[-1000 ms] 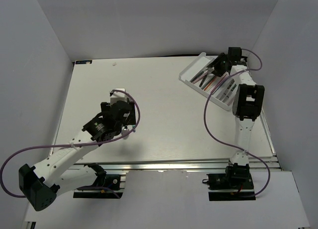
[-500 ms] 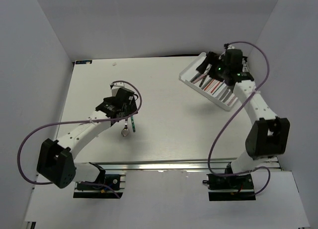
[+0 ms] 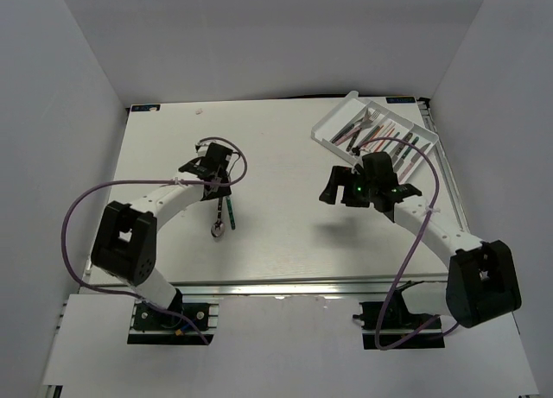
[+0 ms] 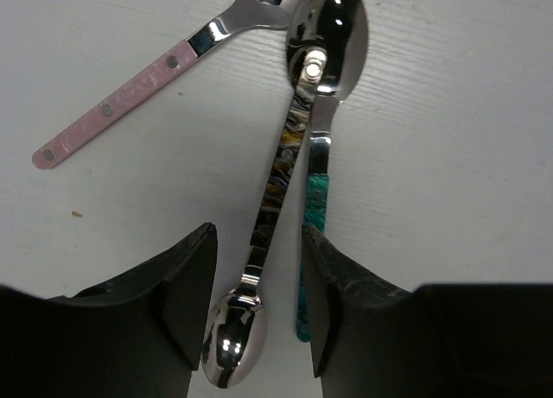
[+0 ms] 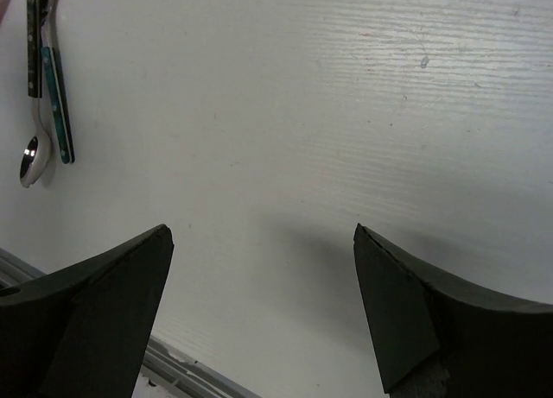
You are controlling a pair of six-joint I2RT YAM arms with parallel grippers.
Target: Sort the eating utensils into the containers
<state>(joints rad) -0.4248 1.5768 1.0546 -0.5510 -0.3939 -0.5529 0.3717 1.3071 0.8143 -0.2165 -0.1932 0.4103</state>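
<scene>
Left gripper [image 4: 257, 273] spread, straddling dark-handled spoon [image 4: 272, 182] without touching it. Teal-handled spoon [image 4: 313, 199] just beside, its end showing beside one finger. Pink-handled utensil [image 4: 117, 104] beyond, head cut off. Right gripper [image 5: 259, 260] spread above table [image 5: 346, 87]. White tray [image 3: 333, 122] lies well behind it, contents indistinct.

The white table [image 3: 285, 156] carries a tray [image 3: 332, 115] and three loose utensils [image 4: 275, 178].

The tool [image 5: 261, 234] hangs wide open over the white table [image 5: 302, 113], two utensils [image 5: 59, 104] at upper left.
</scene>
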